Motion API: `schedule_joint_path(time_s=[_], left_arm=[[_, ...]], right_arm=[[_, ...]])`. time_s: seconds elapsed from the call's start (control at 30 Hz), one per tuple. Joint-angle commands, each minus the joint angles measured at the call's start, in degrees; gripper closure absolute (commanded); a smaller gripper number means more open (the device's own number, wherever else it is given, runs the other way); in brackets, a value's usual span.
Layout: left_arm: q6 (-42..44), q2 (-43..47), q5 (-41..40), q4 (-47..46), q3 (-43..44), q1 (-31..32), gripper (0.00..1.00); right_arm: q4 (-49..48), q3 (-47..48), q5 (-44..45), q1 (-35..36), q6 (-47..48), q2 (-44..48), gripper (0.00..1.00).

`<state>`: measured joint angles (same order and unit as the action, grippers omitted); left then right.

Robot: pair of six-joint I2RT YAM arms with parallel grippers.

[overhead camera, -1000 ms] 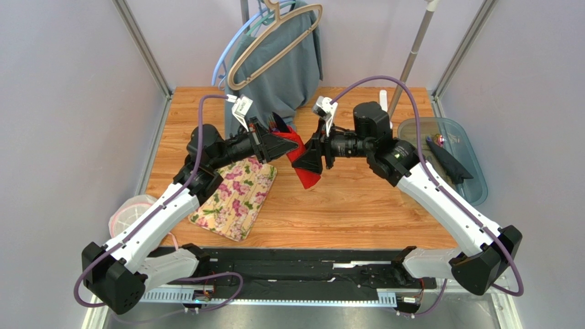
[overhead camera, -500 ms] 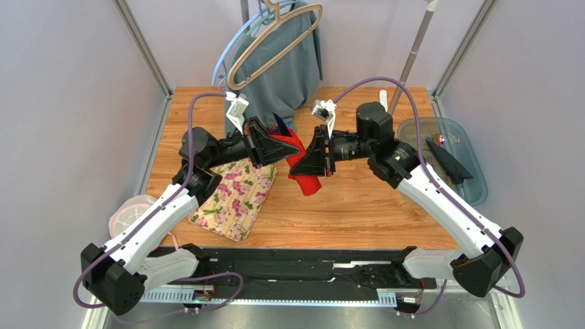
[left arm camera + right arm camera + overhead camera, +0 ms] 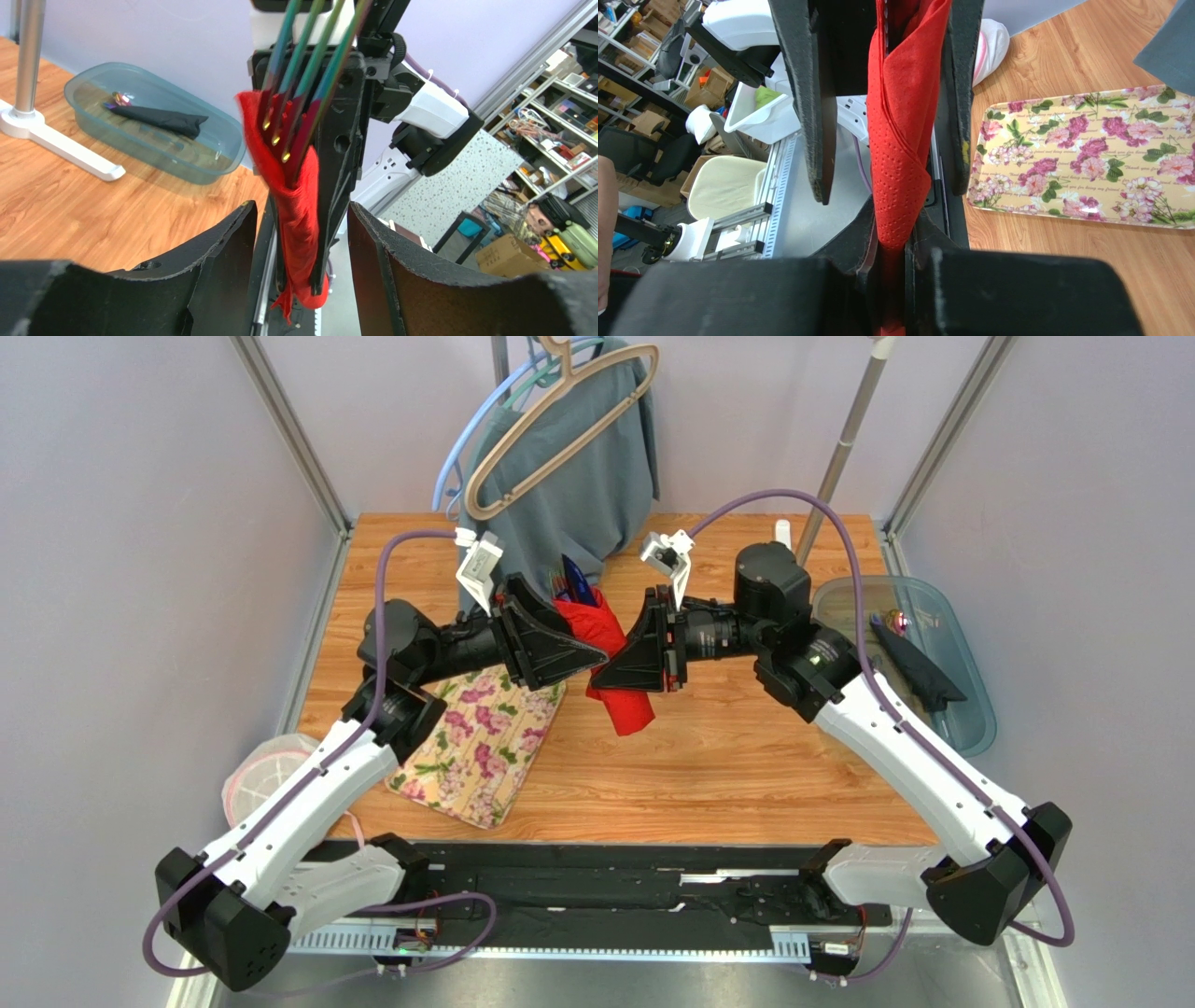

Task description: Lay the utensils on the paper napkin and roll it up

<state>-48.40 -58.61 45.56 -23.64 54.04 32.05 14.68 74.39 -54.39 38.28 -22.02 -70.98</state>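
Note:
The red paper napkin (image 3: 626,703) is rolled round the utensils (image 3: 568,576) and hangs in the air above the table's middle. My right gripper (image 3: 619,667) is shut on the roll (image 3: 903,147), clamping it deep between its pads (image 3: 892,260). The fork's coloured tines and the knife's blade stick out of the napkin's top (image 3: 298,199). My left gripper (image 3: 592,653) faces the right one and stands open, one finger (image 3: 217,259) on each side of the roll without pressing it. In the right wrist view those fingers (image 3: 808,105) flank the napkin.
A cream floral mat (image 3: 484,735) lies left of the roll. A teal bin (image 3: 912,661) holding a dark cloth sits at the right edge. A grey-green garment (image 3: 582,483) on a beige hanger (image 3: 561,413) hangs at the back, beside a white stand pole (image 3: 842,448).
The right gripper has closed on the rolled napkin. The left gripper, shut on it before, has opened. Both grippers drifted slightly toward the front.

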Motion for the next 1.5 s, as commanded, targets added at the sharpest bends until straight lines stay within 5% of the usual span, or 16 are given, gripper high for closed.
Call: schedule_joint_path(time_s=[0.0,0.17,0.6,0.87,0.97,1.23,1.37,1.47], left_arm=[[0.24,0.52,0.23,0.53,-1.04,0.2,0.41],[-2.22,-0.89,-0.03,-2.2,-0.96,0.38,0.44],[-7.49,-3.09,-1.79,-5.45,-1.22,0.73,0.8],[-7.5,-3.97,-1.53,-5.89,-1.22,2.74,0.8],[-6.96,-4.32,-0.91,-4.58,-1.31,3.54,0.98],[-8.11,-4.5,-1.7,-3.08,-2.01,3.72,1.0],[-8.11,-4.32,-2.23,-4.04,-1.4,2.67,1.0],[-7.85,-4.32,-2.23,-4.31,-0.43,1.35,1.0]], right_arm=[[-5.53,1.99,0.16,-0.05,-1.71,2.43,1.0],[-7.2,1.46,-0.1,0.04,-2.32,2.51,1.0],[-10.37,-1.0,-1.86,0.04,-2.85,3.92,1.0],[-11.6,-1.18,-1.42,0.13,-3.29,4.54,1.0],[-11.51,-0.91,-1.07,0.13,-3.29,4.71,1.0],[-8.89,0.23,-0.46,0.04,-2.24,4.62,1.0],[-5.28,0.32,0.42,0.04,-0.22,4.88,0.91],[-3.26,0.14,0.95,-0.14,0.84,5.24,0.75]])
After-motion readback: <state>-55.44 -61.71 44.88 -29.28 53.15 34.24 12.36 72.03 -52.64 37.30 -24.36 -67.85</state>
